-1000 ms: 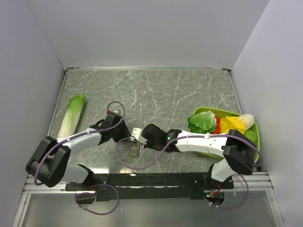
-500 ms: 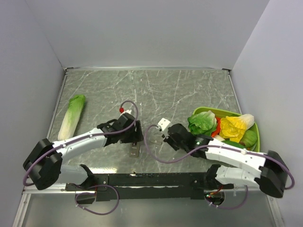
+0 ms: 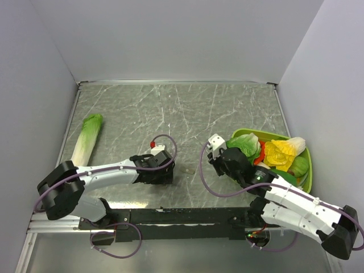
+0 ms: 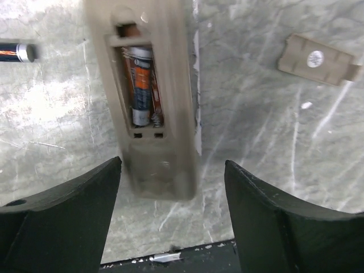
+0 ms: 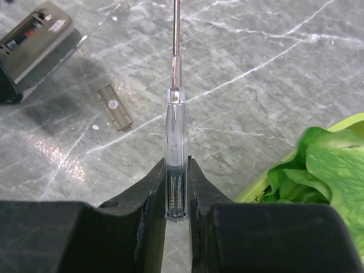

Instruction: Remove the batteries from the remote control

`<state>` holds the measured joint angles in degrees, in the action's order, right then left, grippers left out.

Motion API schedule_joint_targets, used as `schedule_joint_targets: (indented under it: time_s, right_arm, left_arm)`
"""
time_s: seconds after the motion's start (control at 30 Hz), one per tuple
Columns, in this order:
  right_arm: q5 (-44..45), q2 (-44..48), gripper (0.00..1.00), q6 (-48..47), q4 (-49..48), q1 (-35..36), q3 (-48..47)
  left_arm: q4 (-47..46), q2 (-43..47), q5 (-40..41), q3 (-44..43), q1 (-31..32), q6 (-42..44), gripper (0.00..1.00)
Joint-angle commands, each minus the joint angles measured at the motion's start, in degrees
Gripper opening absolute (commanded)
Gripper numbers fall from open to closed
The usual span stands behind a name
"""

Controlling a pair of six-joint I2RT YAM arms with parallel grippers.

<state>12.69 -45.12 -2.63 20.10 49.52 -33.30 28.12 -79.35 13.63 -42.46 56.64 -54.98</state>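
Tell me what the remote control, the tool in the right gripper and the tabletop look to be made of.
Remote control: likely matte grey-tan plastic, judging by its moulded battery bay. Screwdriver: see-through plastic handle, thin shiny metal shaft. Tabletop: grey with white veins and soft glare; stone or a stone-print laminate, cannot tell which.

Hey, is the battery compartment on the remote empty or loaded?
Half loaded: one battery sits in the remote control's open recess, the neighbouring slot looks bare; a second battery lies on the table.

Marble table (image 3: 227, 114) — remote (image 4: 153, 102), battery (image 4: 17, 52), cover (image 4: 318, 58), cabbage (image 3: 86, 138)
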Motion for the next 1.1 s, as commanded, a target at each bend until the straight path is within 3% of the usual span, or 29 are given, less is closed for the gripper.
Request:
schedule_joint_targets:
  time_s: [0.0, 0.5, 0.63, 0.87, 1.07]
  right_arm:
    - [1.72, 1.71, 0.0, 0.26, -0.76, -0.65, -0.27]
    - [2.78, 3.46, 0.0, -0.79, -0.59, -1.09, -0.1]
    - [3.48, 4.16, 0.0, -1.15, -0.41, -1.0, -0.28]
    - [4.1, 5.48, 0.0, -1.85, -0.15, -1.09, -0.63]
    - [4.45, 5.92, 0.0, -2.2, 0.47, -1.09, -0.98]
  left_arm:
    - [-0.96, -2.47, 1.74, 0.01, 0.4, -1.18, 0.76]
    - [-1.23, -4.41, 3.95, -0.17, 0.4, -0.92, 0.6]
    - [0.09, -5.55, 4.91, -1.75, 0.75, -1.27, 0.67]
    - [1.94, -8.1, 5.62, -3.68, 1.01, -1.27, 0.67]
    - [1.68, -9.77, 4.92, -3.95, 1.63, -1.8, 0.55]
